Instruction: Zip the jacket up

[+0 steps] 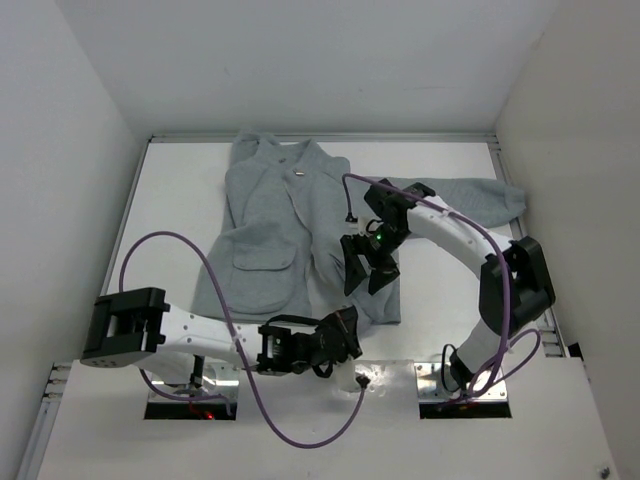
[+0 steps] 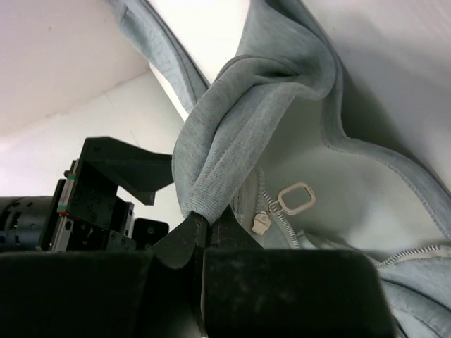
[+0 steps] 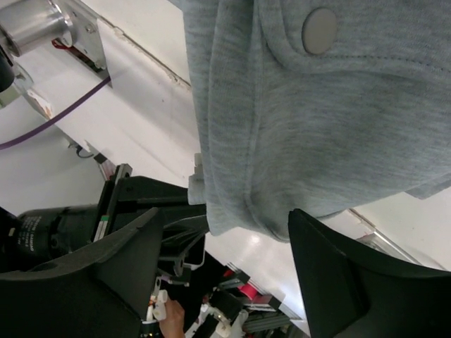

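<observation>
1. The large light grey soft fabric jacket (image 1: pixel 265 230) lies flat on the white table (image 1: pixel 440 170). Its collar is at the far edge and its hem points toward the arm bases. One sleeve stretches out to the right.
2. The left gripper (image 1: pixel 340 335) is raised above the table at the near hem, at the bottom of the front opening. In the left wrist view its black fingers (image 2: pixel 180 246) are clamped together on a bunched fold of the hem fabric, which rises from between them.
3. Just beside that clamped fold are the pale metal zipper slider (image 2: pixel 261 222) and its rounded ring pull tab (image 2: pixel 296 198). Both lie on the row of pale zipper teeth (image 2: pixel 280 220).
4. The right gripper (image 1: pixel 368 272) hangs over the jacket's front panel, farther from the bases than the left gripper. In the right wrist view its two black fingers (image 3: pixel 352 282) are spread wide. A corner of grey fabric lies in the gap between them, and they grasp nothing.
5. A round grey snap button (image 3: pixel 319 30) sits on the fabric above that corner.
6. A flap patch pocket (image 1: pixel 265 258) shows on the panel left of the opening.
7. A purple cable (image 1: pixel 215 270) loops over the left arm.
</observation>
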Controlling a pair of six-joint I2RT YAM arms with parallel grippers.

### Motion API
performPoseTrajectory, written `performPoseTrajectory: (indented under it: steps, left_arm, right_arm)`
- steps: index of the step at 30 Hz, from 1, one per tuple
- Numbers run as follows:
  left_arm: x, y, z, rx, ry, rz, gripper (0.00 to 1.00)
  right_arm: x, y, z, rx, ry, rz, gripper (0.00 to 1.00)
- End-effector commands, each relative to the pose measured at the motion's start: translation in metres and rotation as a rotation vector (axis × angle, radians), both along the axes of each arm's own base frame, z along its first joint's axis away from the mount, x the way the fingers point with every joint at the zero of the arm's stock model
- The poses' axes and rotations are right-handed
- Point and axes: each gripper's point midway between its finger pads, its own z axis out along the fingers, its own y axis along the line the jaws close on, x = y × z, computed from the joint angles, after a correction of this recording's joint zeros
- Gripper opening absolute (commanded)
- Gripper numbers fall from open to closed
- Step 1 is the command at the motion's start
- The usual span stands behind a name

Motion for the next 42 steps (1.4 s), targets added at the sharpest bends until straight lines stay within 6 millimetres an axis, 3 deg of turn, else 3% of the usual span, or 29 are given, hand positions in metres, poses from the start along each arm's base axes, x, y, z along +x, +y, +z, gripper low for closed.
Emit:
performPoseTrajectory:
  steps: [1,15,18,22,23,25,26,27,29,31,32,33,34,36,37,40,41,42]
  left_arm:
    - [-0.016,-0.008,0.02,-0.043,-0.032,-0.101,0.03]
    - [-0.021,-0.002,0.025,-0.057,-0.07,-0.195,0.03]
    - [-0.024,-0.007,0.034,-0.075,-0.095,-0.229,0.03]
    - [-0.024,-0.007,0.034,-0.071,-0.103,-0.233,0.03]
    - [-0.024,-0.007,0.034,-0.071,-0.103,-0.233,0.03]
    - [-0.023,-0.006,0.035,-0.07,-0.107,-0.224,0.08]
    - [-0.023,-0.006,0.035,-0.07,-0.107,-0.224,0.11]
    - [-0.021,-0.006,0.037,-0.079,-0.113,-0.214,0.2]
    - [-0.02,-0.004,0.036,-0.103,-0.074,-0.182,0.32]
    - [-0.013,0.001,0.037,-0.142,-0.041,-0.11,0.51]
    - [-0.013,-0.001,0.046,-0.186,-0.017,-0.078,0.68]
    - [-0.01,0.002,0.046,-0.249,0.063,-0.003,0.71]
    - [-0.005,0.01,0.046,-0.26,0.099,0.068,0.71]
    - [0.004,0.012,0.074,-0.404,0.219,0.183,0.71]
    - [0.003,0.022,0.069,-0.45,0.38,0.276,0.72]
    - [0.011,0.031,0.101,-0.652,0.643,0.403,0.73]
    - [0.006,0.038,0.107,-0.679,0.727,0.388,0.79]
    - [0.019,0.046,0.119,-0.765,0.773,0.438,0.87]
  right_arm:
    - [0.007,0.006,0.006,0.008,-0.043,0.027,0.7]
    - [-0.004,0.011,0.006,0.017,-0.067,0.096,0.68]
    - [-0.005,0.012,0.005,0.017,-0.064,0.106,0.64]
    - [-0.005,0.013,0.004,0.013,-0.069,0.118,0.45]
    - [-0.005,0.012,0.005,0.015,-0.073,0.121,0.35]
    - [-0.007,0.011,0.001,0.01,-0.066,0.125,0.21]
    - [-0.008,0.011,0.002,0.01,-0.064,0.123,0.07]
    - [-0.008,0.01,0.001,0.008,-0.064,0.123,0.0]
    - [-0.008,0.011,0.004,0.021,-0.074,0.13,0.0]
    - [-0.009,0.011,0.006,0.045,-0.08,0.135,0.0]
    - [-0.01,0.011,0.007,0.062,-0.075,0.135,0.0]
    - [-0.008,0.011,0.015,0.1,-0.095,0.121,0.0]
    - [-0.013,0.009,0.011,0.095,-0.079,0.123,0.0]
    - [-0.011,0.007,0.015,0.155,-0.061,0.086,0.0]
    - [-0.006,0.008,0.021,0.193,-0.109,0.079,0.0]
    - [-0.005,0.005,0.025,0.281,-0.139,0.069,0.0]
    - [-0.008,0.006,0.029,0.333,-0.129,0.067,0.0]
    - [-0.01,0.01,0.035,0.385,-0.112,0.063,0.0]
